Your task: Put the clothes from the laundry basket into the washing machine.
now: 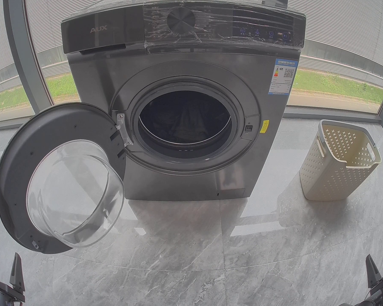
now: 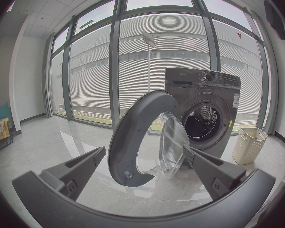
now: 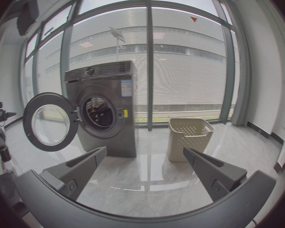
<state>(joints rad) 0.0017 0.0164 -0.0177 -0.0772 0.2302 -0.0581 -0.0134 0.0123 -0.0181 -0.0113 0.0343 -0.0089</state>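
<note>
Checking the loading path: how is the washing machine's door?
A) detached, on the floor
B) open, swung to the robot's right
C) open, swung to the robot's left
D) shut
C: the door hangs open on its hinge at the robot's left of the washing machine, opposite the laundry basket.

**Head view:** high, close, looking down on the washing machine front. **Wrist views:** low, farther back, facing forward; left from the open door side, right from the laundry basket side. All 3 share machine, door, basket.
</note>
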